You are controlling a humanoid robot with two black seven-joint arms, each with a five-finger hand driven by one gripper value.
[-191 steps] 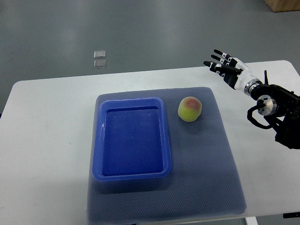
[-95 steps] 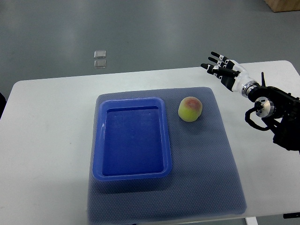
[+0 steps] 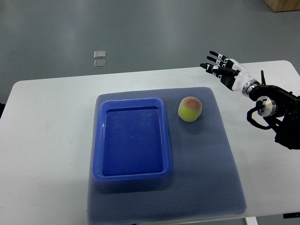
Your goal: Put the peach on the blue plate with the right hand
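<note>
A yellow-green peach (image 3: 190, 108) with a red blush sits on the grey mat (image 3: 206, 164), just right of the blue plate (image 3: 132, 174), a deep rectangular tray with nothing in it. My right hand (image 3: 220, 70) hovers over the table's far right part, up and to the right of the peach, well apart from it. Its fingers are spread and hold nothing. Only a small dark bit of the left arm shows, at the picture's left edge.
The mat lies on a white table (image 3: 47, 140). Two small clear squares (image 3: 99, 59) lie on the grey floor beyond the table's far edge. A brown box corner (image 3: 283, 4) shows at the top right.
My right hand has drifted a little to the left and further from me, its fingers still spread. The peach and the plate have not moved.
</note>
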